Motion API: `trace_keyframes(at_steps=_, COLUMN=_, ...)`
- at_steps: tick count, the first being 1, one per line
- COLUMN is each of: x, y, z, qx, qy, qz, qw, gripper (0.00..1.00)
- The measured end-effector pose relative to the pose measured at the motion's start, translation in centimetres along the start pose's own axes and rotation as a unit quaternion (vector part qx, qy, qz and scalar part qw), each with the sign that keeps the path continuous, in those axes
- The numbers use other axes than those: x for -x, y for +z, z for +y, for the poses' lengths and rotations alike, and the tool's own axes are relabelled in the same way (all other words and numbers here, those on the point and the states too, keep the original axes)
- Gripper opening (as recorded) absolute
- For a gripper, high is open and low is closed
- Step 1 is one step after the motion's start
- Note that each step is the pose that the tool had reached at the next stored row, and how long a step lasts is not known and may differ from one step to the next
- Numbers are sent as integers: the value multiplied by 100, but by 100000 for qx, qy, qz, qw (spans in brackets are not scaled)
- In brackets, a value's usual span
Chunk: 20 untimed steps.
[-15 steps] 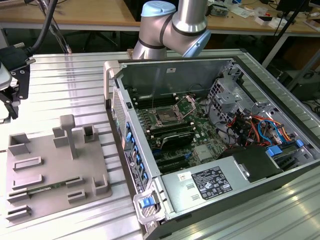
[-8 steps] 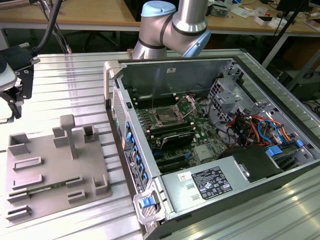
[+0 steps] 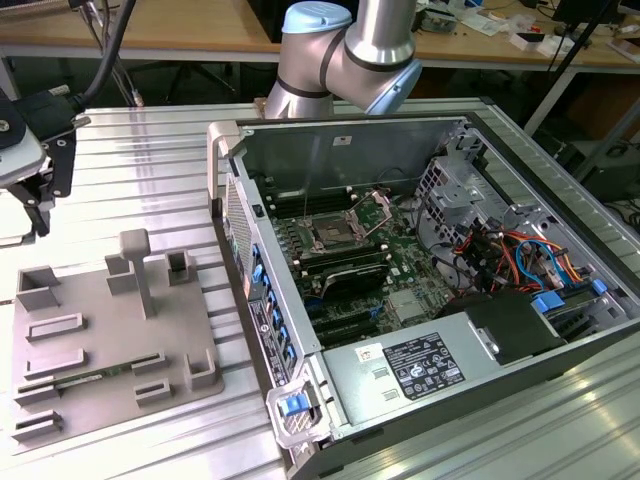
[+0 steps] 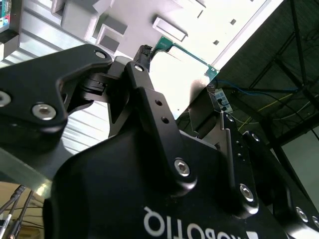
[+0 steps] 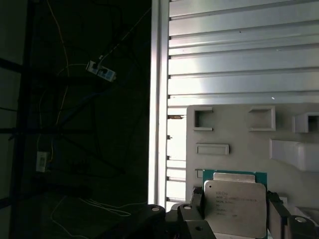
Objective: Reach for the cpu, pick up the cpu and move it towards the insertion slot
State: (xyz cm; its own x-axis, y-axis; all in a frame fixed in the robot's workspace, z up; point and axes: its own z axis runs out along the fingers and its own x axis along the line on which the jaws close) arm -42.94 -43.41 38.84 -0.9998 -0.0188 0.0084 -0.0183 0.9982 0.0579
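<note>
The cpu (image 5: pixel 234 206), a square chip with a silvery top and green rim, sits between the two black fingers (image 5: pixel 193 203) of my gripper (image 5: pixel 234 219), which is shut on it. In the second wrist view the cpu (image 4: pixel 185 64) shows as a bright plate with a green edge held in the gripper (image 4: pixel 179 74). In the exterior view the gripper (image 3: pixel 45 190) hangs at the far left, above and behind the grey tray (image 3: pixel 110 320). The insertion slot (image 3: pixel 330 235) lies on the green motherboard inside the open computer case, well to the exterior view's right of the gripper.
The open computer case (image 3: pixel 420 300) stands on a ribbed metal table (image 3: pixel 150 150), with its raised side wall (image 3: pixel 250 270) between tray and socket. The tray carries upright posts (image 3: pixel 135 265) and a memory stick (image 3: pixel 95 377). Cables (image 3: pixel 500 255) fill the case's right side.
</note>
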Motion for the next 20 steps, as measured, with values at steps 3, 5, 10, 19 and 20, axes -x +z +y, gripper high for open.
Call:
trace_keyframes(at_steps=3, x=21, y=-1, z=-1, qx=-5, qy=-7, qz=9, qw=100000, gripper=55)
trace_keyframes(at_steps=5, x=39, y=0, z=-1, qx=2, qy=-2, qz=-1, qw=100000, gripper=55)
trace_keyframes(at_steps=10, x=94, y=-1, z=-1, qx=0, qy=7, qz=-1, qw=100000, gripper=55)
trace_keyframes(at_steps=19, x=150, y=-1, z=-3, qx=3, qy=3, qz=-6, qw=100000, gripper=55)
trace_keyframes(at_steps=20, x=152, y=-1, z=-3, qx=0, qy=4, qz=0, qw=100000, gripper=55)
